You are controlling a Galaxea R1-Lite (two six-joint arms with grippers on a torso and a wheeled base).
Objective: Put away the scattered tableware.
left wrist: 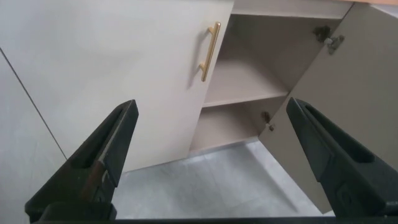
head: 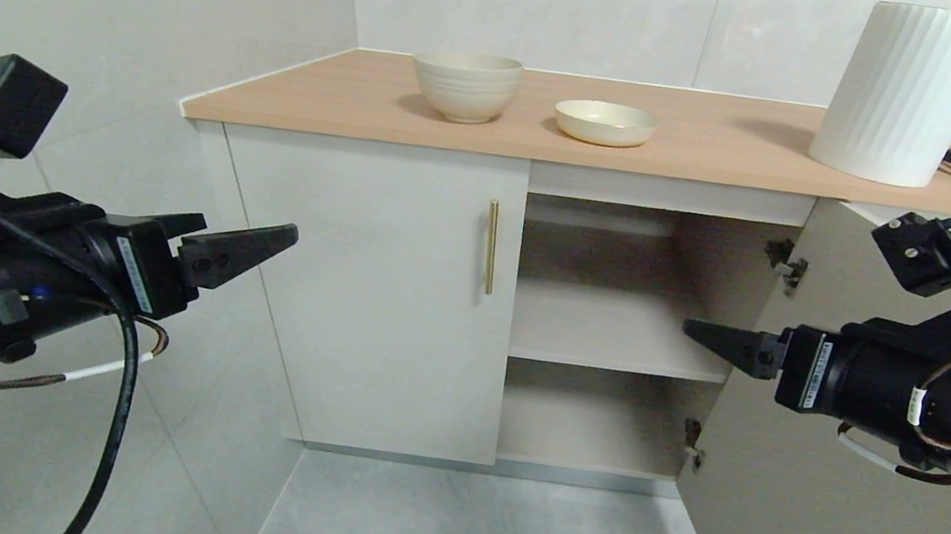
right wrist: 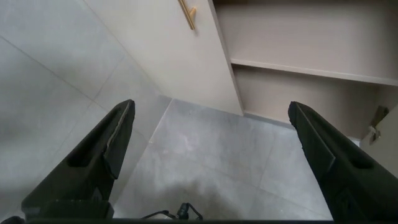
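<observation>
Left pincer (head: 245, 244) and right pincer (head: 710, 338) are released and empty. The bowl (head: 465, 85) on the worktop (head: 322, 98) lies between one and two o'clock from the left, the nearer arm.

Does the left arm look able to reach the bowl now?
Probably yes: the left gripper is open and empty, below the counter, with nothing between it and the bowl; it must rise first.

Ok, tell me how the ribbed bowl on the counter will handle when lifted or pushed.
The ribbed bowl looks stiff, perhaps ceramic, so probably weighty for its size and breakable. It tapers to a narrow base on the counter, so a high push might tip it. Its ridged wall may aid grip.
</observation>
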